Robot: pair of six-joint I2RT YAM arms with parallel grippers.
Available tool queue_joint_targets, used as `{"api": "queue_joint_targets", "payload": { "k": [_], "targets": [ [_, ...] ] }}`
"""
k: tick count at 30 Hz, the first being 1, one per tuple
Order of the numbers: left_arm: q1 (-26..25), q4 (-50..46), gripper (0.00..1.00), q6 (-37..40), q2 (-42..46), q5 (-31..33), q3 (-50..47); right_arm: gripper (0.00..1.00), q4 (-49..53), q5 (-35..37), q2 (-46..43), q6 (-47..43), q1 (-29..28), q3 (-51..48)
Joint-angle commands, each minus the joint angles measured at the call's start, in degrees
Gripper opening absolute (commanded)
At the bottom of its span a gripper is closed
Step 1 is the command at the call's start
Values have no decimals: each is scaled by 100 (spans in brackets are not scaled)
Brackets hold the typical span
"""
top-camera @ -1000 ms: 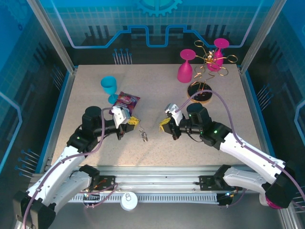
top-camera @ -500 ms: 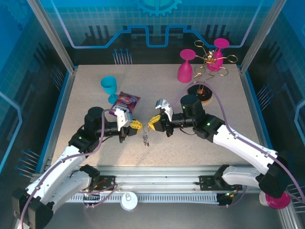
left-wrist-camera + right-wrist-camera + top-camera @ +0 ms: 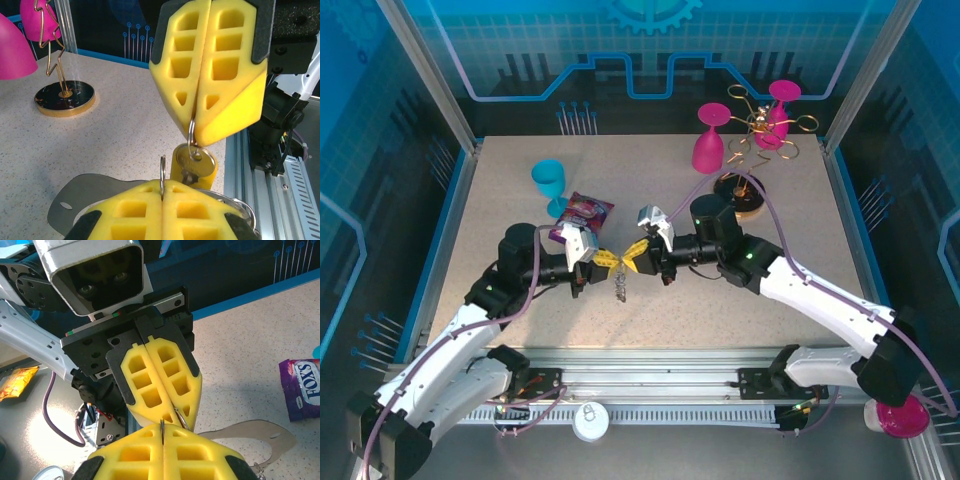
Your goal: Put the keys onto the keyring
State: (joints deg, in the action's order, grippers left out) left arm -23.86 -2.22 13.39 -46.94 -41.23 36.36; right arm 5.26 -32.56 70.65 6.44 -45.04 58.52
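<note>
Left wrist view: the left pincer (image 3: 162, 194) is pressed flat shut on a thin metal wire standing edge-on between its pads, which I take for the keyring (image 3: 162, 172). Nose to nose with it, the right pincer (image 3: 196, 127) is clamped just as tight. It holds a key (image 3: 195, 161) by the small ring through its head, so the key dangles just clear of the left pads. From above, both pincers meet close to the purple sweet packet (image 3: 584, 211), on its near side. A metal cluster (image 3: 620, 288) hangs under them towards the surface (image 3: 650, 190); whether the second key is in that cluster is too small to tell. The step in hand looks like threading. To do it well, hold the wire steady, bring the key's ring squarely onto the wire's free end, move slowly, and loosen the right grip only once the ring has caught
</note>
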Motion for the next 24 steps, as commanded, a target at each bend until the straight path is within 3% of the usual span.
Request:
{"api": "queue_joint_targets", "payload": {
  "k": [1,12,24],
  "targets": [
    [-27,197,0,-91,18,-112,10,0,-139,81,53,41,-60,176],
    [-28,257,0,-87,14,-138,-6,0,139,736,70,129,-76,164],
    [-29,467,0,-352,10,-33,-41,0,309,813,159,177,-89,221]
  ]
}}
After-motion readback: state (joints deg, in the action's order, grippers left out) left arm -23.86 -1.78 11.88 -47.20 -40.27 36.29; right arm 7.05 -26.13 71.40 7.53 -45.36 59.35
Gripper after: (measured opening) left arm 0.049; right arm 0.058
